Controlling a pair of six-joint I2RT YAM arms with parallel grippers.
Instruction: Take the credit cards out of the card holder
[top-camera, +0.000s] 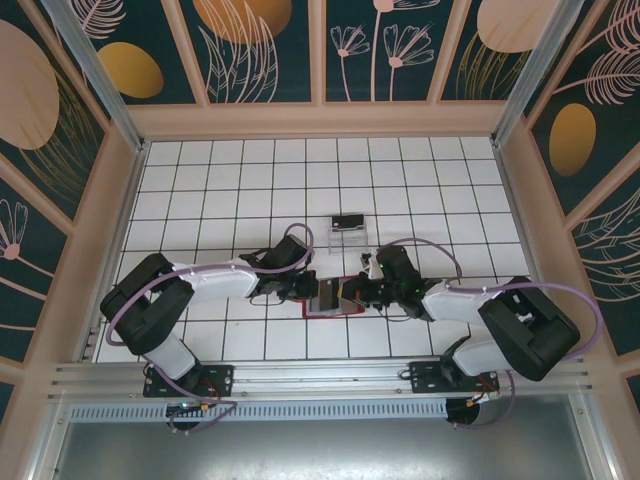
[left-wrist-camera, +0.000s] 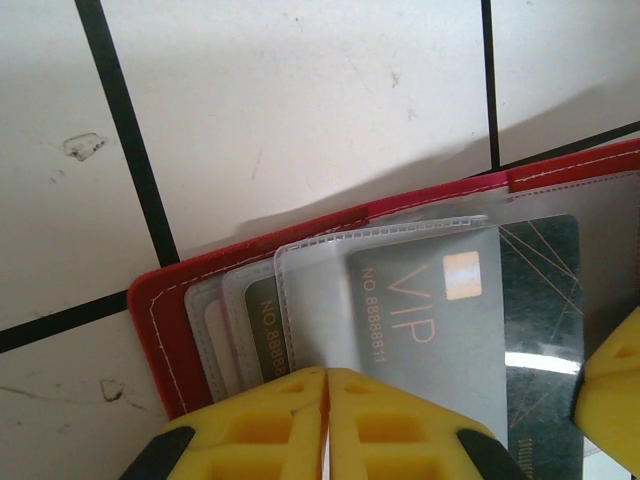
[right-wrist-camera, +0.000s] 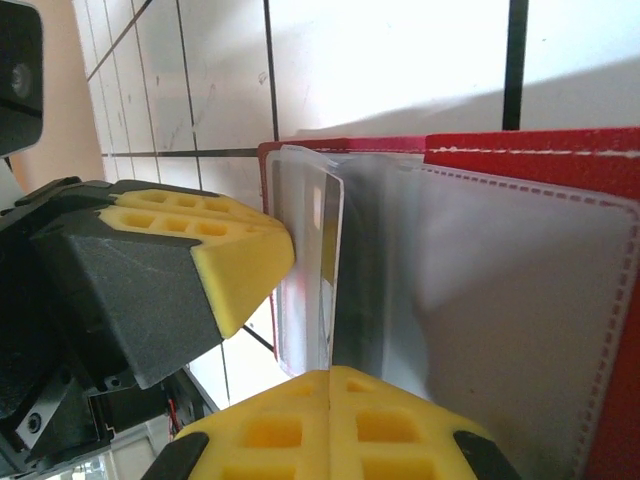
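Red wallet (left-wrist-camera: 160, 320) open on table (left-wrist-camera: 300, 100). Clear sleeves (left-wrist-camera: 310, 290) fanned; black VIP card (left-wrist-camera: 440, 320) partly under top sleeve. At near edge, left gripper (left-wrist-camera: 327, 390) closed.

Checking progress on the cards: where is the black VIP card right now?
Left wrist view: the black VIP card lies partly under a clear sleeve of the open red card holder, just beyond the left gripper.
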